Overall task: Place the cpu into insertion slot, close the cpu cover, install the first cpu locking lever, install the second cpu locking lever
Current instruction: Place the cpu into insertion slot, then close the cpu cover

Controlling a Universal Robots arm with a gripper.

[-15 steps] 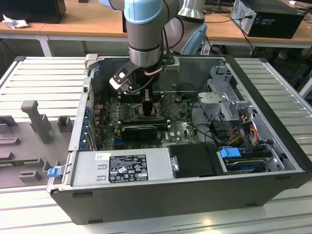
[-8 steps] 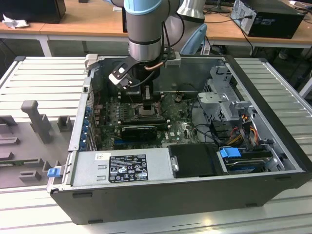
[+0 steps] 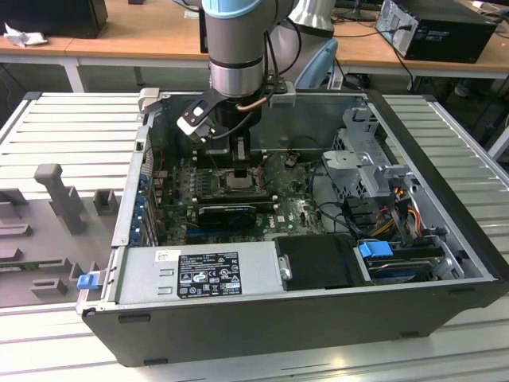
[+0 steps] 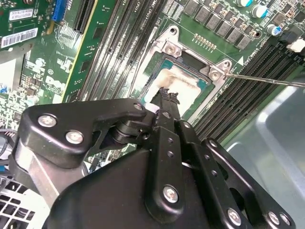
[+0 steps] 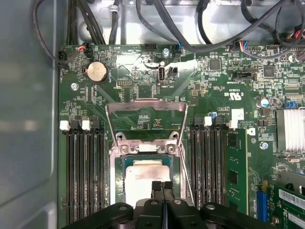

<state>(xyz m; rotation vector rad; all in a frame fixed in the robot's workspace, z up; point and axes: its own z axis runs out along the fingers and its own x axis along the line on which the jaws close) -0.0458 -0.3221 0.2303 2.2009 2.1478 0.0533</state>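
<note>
Black metal forms the pincer (image 5: 162,187), whose two fingers are pressed together with nothing between them. In both wrist views their joined tips sit over the pale, smeared face of the cpu (image 5: 143,175), near the edge closest to the arm; whether they touch it or hang just above it I cannot tell. The second wrist view shows the pincer (image 4: 167,94) over the cpu (image 4: 183,82) in the same way. The cpu lies flat inside the insertion slot (image 5: 126,177), whose dark frame shows around it. The cpu cover (image 5: 143,104) is not closed: the thin grey frame plate stands swung up from its hinge at the far side of the slot, and green board shows through its window. A thin locking lever (image 4: 267,80) runs out from a screwed corner of the socket's metal bracket, across the black memory slots (image 5: 86,176) that flank the socket on both sides. Beyond the raised cover a coin battery (image 5: 96,71) sits on the green motherboard (image 5: 219,90), and dark cables (image 5: 190,24) loop past the board's edge. In the exterior view the pincer (image 3: 241,165) reaches down from the arm (image 3: 236,56) into an open computer case (image 3: 318,318) lying on a ribbed grey table (image 3: 71,119). A power supply (image 3: 199,274) lines the near wall of the case. A long black card (image 3: 228,213) lies just nearer the camera than the socket, and grey fixtures (image 3: 60,195) stand on the table toward the exterior view's left.
</note>
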